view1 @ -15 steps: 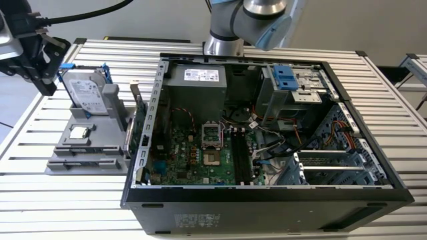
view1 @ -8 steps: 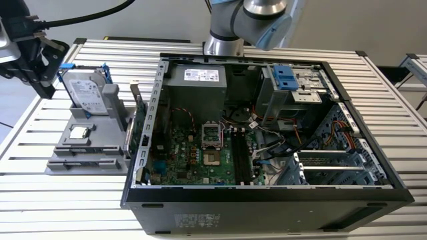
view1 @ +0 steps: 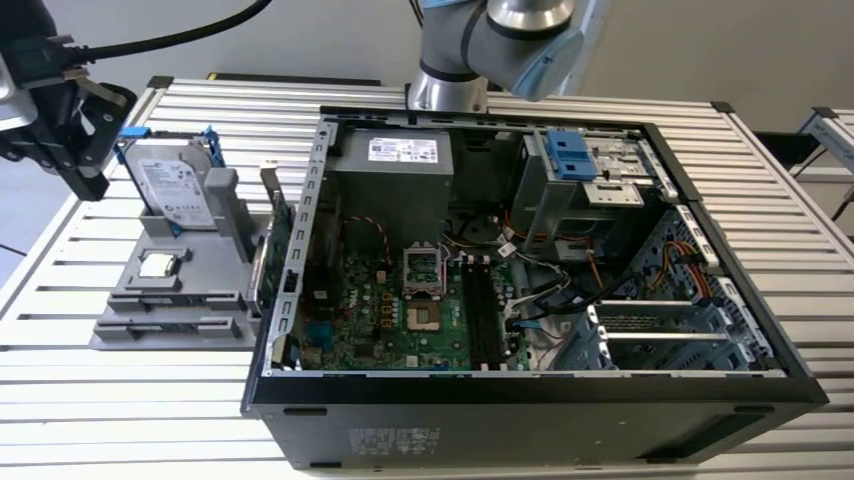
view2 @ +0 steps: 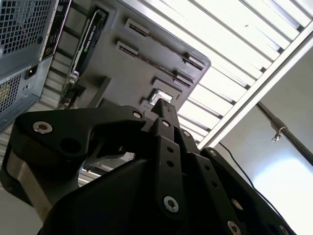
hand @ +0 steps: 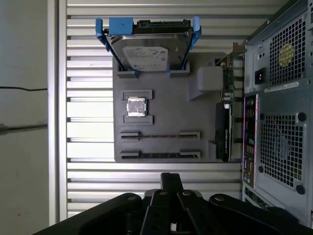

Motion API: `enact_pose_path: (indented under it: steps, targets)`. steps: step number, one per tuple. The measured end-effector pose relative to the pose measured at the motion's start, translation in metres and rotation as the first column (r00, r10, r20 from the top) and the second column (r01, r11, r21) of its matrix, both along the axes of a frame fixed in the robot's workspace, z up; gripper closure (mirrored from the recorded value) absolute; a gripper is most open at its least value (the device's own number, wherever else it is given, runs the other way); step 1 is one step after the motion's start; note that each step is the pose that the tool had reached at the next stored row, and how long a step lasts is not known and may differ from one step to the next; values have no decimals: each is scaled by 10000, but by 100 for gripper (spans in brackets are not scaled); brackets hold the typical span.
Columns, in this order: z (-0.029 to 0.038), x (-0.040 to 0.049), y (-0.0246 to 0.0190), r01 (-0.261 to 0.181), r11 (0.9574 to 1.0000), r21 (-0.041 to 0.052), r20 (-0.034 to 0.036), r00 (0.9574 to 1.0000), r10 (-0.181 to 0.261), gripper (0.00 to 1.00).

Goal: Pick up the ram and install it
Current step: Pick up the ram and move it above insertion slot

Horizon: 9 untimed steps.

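**Gripper** point(hand: 171, 177): black, two linked fingers, closest to the lens in both wrist views. The fingertips are drawn together with nothing between them. In the exterior view it hangs at the far left, fingers pointing down, left of the hard drive and apart from it.

**Table** point(view1: 120, 400): slatted metal, carrying everything below.

**Holder** point(hand: 166, 117): gray tray left of the computer case.

**Hard drive** point(hand: 149, 51): silver in a blue frame, upright at the holder's far end.

**Processor** point(hand: 136, 106): small square silver chip in a recess at mid-holder.

**Ram** point(hand: 160, 155): long, narrow dark strip seen edge-on, standing in the nearest slotted rail at the holder's near end. Its colour and chips cannot be made out from this angle. Nothing touches it. In the first wrist view the fingertips sit over the bare slats just past that end.

**Expansion card** point(hand: 225, 122): on edge along the holder's right side, just beside the case.

**Computer case** point(view1: 534, 410): black, side open. Inside is a green motherboard point(view1: 387, 320), with long black memory slots point(view1: 483, 310) right of the processor socket.

**Arm** point(view1: 534, 40): the base stands behind the case's far wall and a silver-blue joint is overhead. A black cable point(view1: 174, 40) sweeps across the far left toward the gripper.
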<state>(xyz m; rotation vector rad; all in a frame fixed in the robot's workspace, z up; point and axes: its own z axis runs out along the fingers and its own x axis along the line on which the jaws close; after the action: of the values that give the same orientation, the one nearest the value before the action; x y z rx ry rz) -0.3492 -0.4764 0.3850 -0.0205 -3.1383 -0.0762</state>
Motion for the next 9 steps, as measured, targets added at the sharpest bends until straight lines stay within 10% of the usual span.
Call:
enact_pose_path:
  steps: [9]
  targets:
    - [0, 0, -1, -2, 10000, 0, 0, 10000, 2, 100]
